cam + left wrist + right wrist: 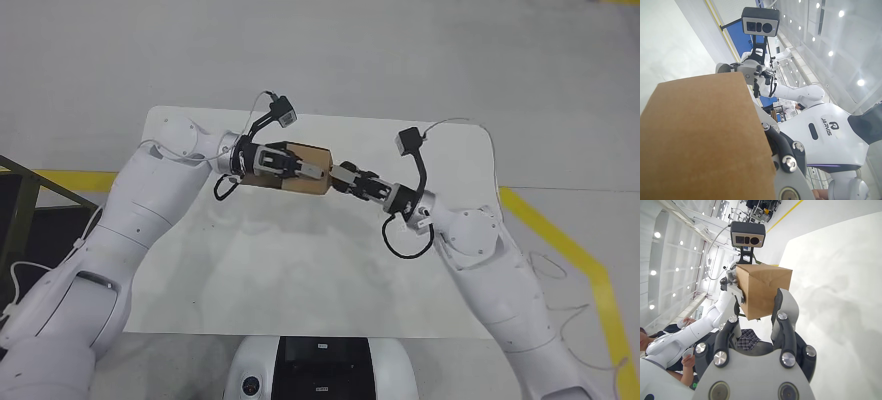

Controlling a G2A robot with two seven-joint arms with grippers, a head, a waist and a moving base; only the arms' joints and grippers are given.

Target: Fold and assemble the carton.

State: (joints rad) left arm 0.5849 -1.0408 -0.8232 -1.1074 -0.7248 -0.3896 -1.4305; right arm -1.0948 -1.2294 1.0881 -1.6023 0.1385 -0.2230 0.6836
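Carton (305,168), brown and folded into a box shape, was up above the far middle of the white table (300,270), between the two arms. Left gripper (739,289) pinched it near its right end, the jaws pressed on the cardboard. Right gripper (756,308) was at its right end with the jaws spread, one finger (779,302) lying against a side of the carton.

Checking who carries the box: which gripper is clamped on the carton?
The left gripper, pinching an edge of the carton; the right gripper stands open, fingers spread at the right end.
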